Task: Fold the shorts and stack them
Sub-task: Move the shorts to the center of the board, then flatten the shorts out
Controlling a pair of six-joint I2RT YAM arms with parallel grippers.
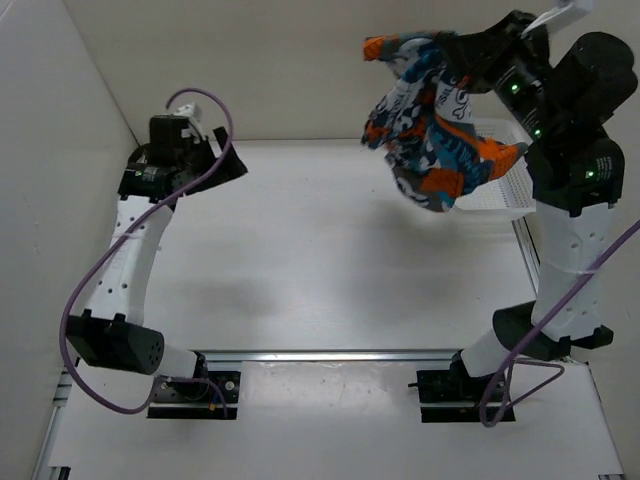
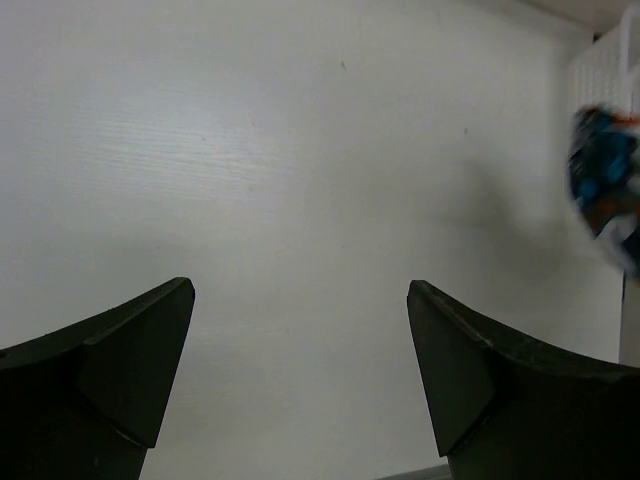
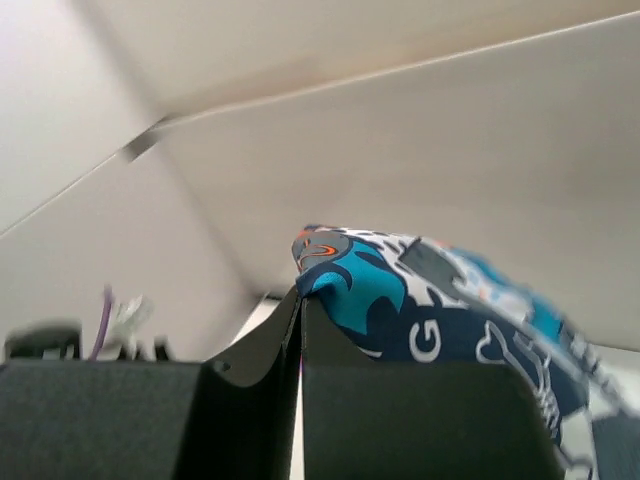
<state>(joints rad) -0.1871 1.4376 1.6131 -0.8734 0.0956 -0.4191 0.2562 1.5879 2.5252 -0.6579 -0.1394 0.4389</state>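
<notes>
Over on the left, the left tool (image 1: pixel 222 160) is hovering above the counter (image 1: pixel 320 270) with its jaws spread wide and nothing between them. Moving rightward, the shorts (image 1: pixel 432 130) are hanging in the air in a crumpled bunch, clear of the counter and just in front of the white mesh basket (image 1: pixel 500 200). The right tool (image 1: pixel 455 62) is pinching them by an upper edge, its jaws closed tight on the fabric, as the right wrist view is showing. By the look of it, the step in hand is carrying the garment out over the counter for laying flat; no fold is showing yet. The next move is calling for lowering the cloth onto the counter and getting the left tool onto a second edge, so that it is spreading out rather than landing in a heap.
</notes>
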